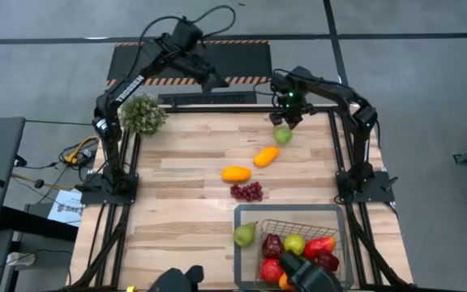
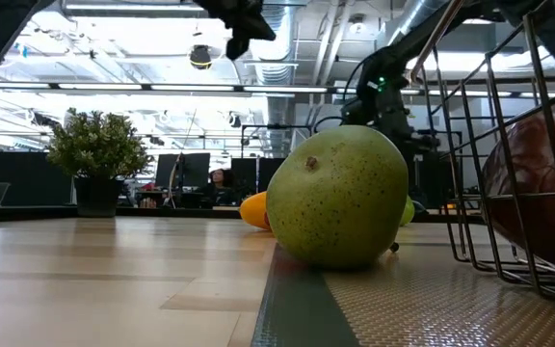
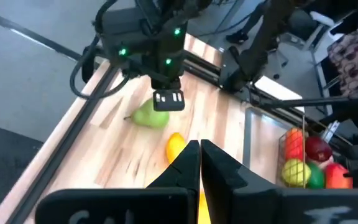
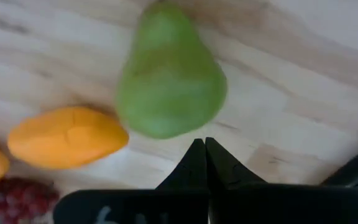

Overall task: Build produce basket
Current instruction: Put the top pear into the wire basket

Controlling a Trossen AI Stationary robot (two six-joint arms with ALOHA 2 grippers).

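A light green pear (image 1: 283,135) lies on the wood near the far right corner. My right gripper (image 1: 287,118) hangs just above its far side with fingers shut (image 4: 205,149), apart from the pear (image 4: 169,74). Two orange fruits (image 1: 265,156) (image 1: 235,173) and a purple grape bunch (image 1: 247,191) lie mid-table. The wire basket (image 1: 339,212) stands at the near right, holding maroon, green, red and orange pieces. A speckled green pear (image 1: 245,234) rests on the basket's flat grey rim (image 2: 335,198). My left gripper (image 1: 216,81) is moving, shut (image 3: 199,155), over the far edge.
A bushy potted plant (image 1: 143,113) stands at the far left corner. Black frame rails run along the table's edges and a post (image 1: 355,174) stands at the right. The left half of the wooden top (image 1: 169,203) is bare board.
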